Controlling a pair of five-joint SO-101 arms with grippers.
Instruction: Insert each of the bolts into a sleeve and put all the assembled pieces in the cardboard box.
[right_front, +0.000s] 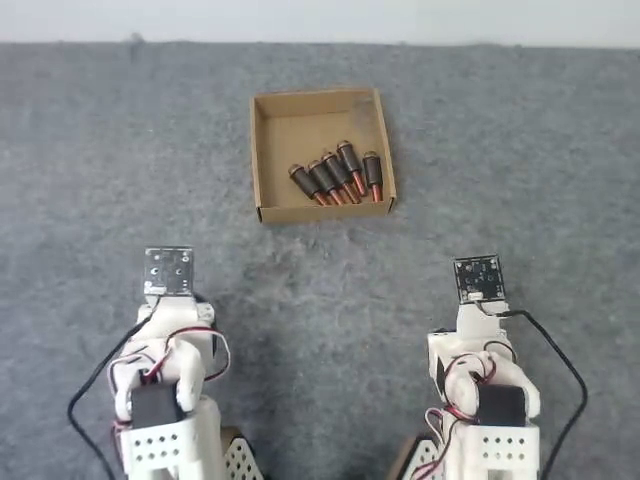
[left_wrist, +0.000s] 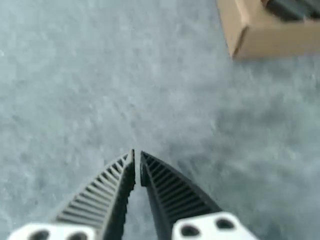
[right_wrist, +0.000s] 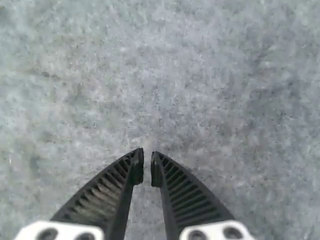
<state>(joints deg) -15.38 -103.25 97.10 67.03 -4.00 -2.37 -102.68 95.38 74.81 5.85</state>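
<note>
The cardboard box (right_front: 270, 130) sits at the back middle of the grey carpet. Several assembled pieces (right_front: 338, 173), dark sleeves with copper bolt ends, lie side by side in its near right part. A corner of the box (left_wrist: 260, 35) appears in the left wrist view, far ahead of the fingers. My left gripper (left_wrist: 137, 156) is shut and holds nothing, hanging over bare carpet at the near left. My right gripper (right_wrist: 146, 156) is also shut and empty, over bare carpet at the near right. Both arms (right_front: 170, 350) (right_front: 480, 370) are drawn back near the front edge.
Grey carpet (right_front: 330, 290) covers the table between the arms and the box. A pale wall strip (right_front: 320, 20) runs along the far edge.
</note>
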